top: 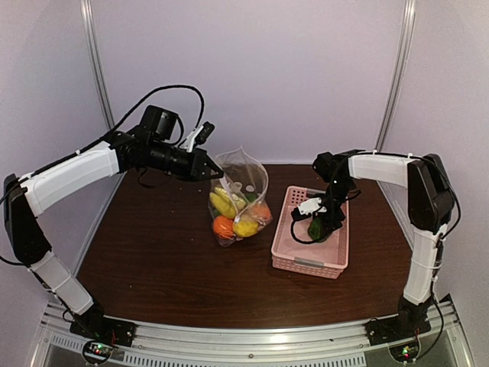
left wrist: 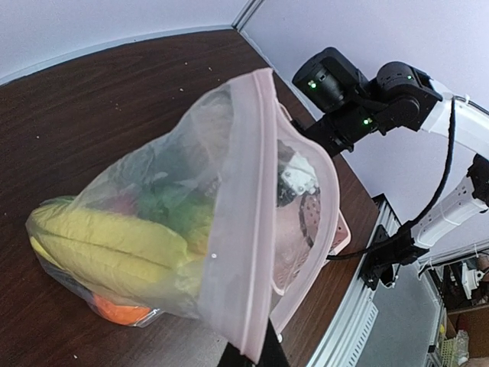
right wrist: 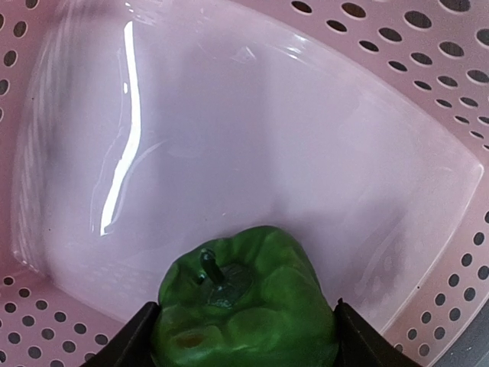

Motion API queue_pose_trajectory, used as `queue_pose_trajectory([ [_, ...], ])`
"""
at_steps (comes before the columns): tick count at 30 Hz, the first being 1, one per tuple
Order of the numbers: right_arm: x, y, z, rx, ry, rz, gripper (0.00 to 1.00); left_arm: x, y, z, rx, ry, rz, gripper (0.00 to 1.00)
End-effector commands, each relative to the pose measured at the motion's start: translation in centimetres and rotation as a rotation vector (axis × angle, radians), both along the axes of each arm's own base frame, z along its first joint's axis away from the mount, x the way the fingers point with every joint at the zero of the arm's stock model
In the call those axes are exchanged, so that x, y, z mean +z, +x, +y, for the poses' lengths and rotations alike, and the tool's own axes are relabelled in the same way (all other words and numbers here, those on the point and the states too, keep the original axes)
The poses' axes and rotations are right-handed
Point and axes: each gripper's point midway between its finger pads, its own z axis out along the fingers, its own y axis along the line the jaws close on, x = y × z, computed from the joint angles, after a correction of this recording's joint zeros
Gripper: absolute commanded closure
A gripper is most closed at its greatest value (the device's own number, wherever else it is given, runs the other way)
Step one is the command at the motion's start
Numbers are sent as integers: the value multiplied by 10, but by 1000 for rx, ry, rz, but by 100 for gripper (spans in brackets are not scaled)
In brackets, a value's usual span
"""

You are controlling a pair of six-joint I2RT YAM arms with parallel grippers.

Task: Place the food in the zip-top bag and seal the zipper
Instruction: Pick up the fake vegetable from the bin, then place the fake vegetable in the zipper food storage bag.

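L pincer (top: 206, 168) clamped on mouth edge of zip-top bag (top: 244, 174), holding it upright on desk (top: 164, 260); banana (top: 221, 202), orange (top: 223, 227), lemon (top: 246, 227) inside. R pincer (right wrist: 241, 342) in pink basket (top: 306, 264), jaws flanking green pepper (right wrist: 252, 290). I can't tell if gripped.

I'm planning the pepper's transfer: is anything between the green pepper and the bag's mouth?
Only the pink basket's wall facing the zip-top bag: the green pepper lies inside, between the right gripper's fingers, so it likely must rise over that rim. Beyond is just tabletop up to the bag, whose mouth the left gripper holds open.
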Motion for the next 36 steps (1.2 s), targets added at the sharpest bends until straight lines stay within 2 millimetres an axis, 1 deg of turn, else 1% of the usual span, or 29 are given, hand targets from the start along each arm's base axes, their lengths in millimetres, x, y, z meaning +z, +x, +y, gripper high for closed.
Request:
queue_pose_trajectory([
  [1,14,1,-5,-85,0,-24,39,10,-3,-1,-13,-38,-32,100],
  [4,44,-5,5,-155,102,7,42,8,-3,-2,-22,-38,-31,100],
  [6,70,-12,16,-198,189,26,45,5,-3,-3,-29,-41,-29,100],
  [9,102,-34,33,-220,319,121,46,1,-1,-5,-35,-37,-24,100],
  [12,136,-51,49,-231,423,210,47,-1,1,-6,-34,-32,-28,100],
  [16,196,-57,77,-212,604,268,49,-3,7,-8,-22,-31,-39,100],
  [17,214,-57,85,-195,653,270,50,-3,9,-10,-22,-32,-38,100],
  [20,249,-58,108,-170,755,285,53,-3,13,-16,-38,-42,-26,100],
  [22,269,-60,124,-151,813,278,54,-3,16,-19,-38,-49,-20,100],
  [24,284,-57,138,-157,867,243,54,-5,20,-22,-33,-56,-18,100],
  [27,303,-44,160,-220,971,164,53,-7,23,-25,-30,-68,-8,100],
  [29,318,-35,168,-235,1053,118,52,-6,23,-27,-30,-80,-5,100],
  [30,320,-31,172,-247,1074,105,52,-4,23,-27,-32,-87,-6,100],
  [33,314,-16,182,-299,1094,109,52,4,21,-28,-43,-105,-9,100],
  [36,300,-2,191,-354,1076,105,52,15,14,-28,-64,-131,-7,100],
])
